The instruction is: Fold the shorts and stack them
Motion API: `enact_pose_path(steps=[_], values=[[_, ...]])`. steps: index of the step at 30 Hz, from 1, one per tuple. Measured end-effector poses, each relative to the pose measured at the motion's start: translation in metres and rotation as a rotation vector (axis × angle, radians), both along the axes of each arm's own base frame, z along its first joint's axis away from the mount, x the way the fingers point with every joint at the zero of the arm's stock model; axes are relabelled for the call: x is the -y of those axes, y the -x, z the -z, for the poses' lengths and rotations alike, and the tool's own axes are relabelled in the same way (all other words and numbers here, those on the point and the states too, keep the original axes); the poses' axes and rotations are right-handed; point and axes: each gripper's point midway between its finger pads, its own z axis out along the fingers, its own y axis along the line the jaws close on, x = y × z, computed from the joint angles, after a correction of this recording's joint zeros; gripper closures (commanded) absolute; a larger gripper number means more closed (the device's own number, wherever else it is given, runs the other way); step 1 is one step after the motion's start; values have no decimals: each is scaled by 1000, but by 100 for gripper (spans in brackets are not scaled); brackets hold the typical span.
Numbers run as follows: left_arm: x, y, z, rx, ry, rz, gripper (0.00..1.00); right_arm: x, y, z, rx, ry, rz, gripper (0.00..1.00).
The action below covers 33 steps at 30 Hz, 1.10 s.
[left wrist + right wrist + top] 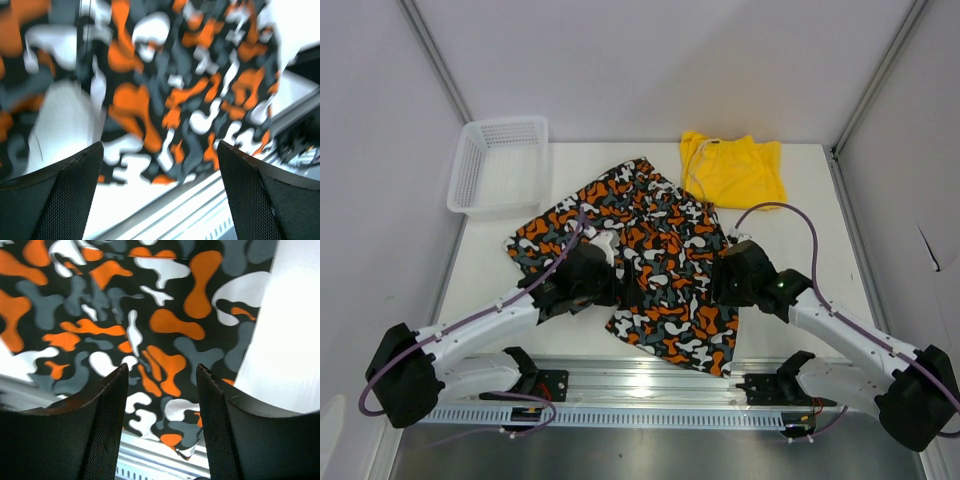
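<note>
The patterned shorts (660, 235), blotched orange, white, black and grey, lie spread across the middle of the table. The yellow shorts (732, 170) lie bunched at the back right, apart from both arms. My left gripper (603, 280) hovers over the patterned pair's left part. In its wrist view the left gripper (160, 145) stands wide open over the blurred fabric (150, 100), holding nothing. My right gripper (725, 277) is at that pair's right edge. Seen from the right wrist, this gripper (162, 367) is open with a narrower gap, the patterned cloth (165, 325) below and nothing between its fingers.
A white mesh basket (500, 165) stands at the back left corner. A metal rail (650, 378) runs along the table's near edge, close to the shorts' front hem. Bare white table (290, 340) lies to the right of the patterned pair.
</note>
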Motion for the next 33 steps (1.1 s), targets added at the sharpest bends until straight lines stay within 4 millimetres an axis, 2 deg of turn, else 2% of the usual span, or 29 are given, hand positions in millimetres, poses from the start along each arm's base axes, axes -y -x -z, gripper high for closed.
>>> enact_pose_path(steps=[3,6,8,11,17,20,22,25,28,32,33], values=[[-9,23,18,-47,-7,0,5,4,-2,10,-24,38,17,43],[-20,36,30,-70,-6,-27,8,10,-9,22,-62,74,44,44],[-27,42,38,-82,3,-47,8,14,-17,25,-76,87,62,44],[-39,50,53,-97,-8,-84,9,18,-39,20,-65,79,94,46],[-51,50,73,-98,-42,-130,12,25,-90,0,-27,-90,121,50],[-50,50,86,-114,-55,-135,13,40,-118,-6,-11,-173,150,51],[-43,44,85,-99,-35,-132,14,44,-136,-10,1,-197,149,47],[-34,36,85,-83,-14,-129,23,33,-164,-13,22,-232,105,44],[-29,31,86,-70,-1,-125,23,25,-186,-9,24,-256,83,44],[-26,30,85,-57,14,-117,23,15,-220,5,19,-286,73,43],[-26,30,85,-58,16,-114,23,14,-226,10,12,-295,74,40]])
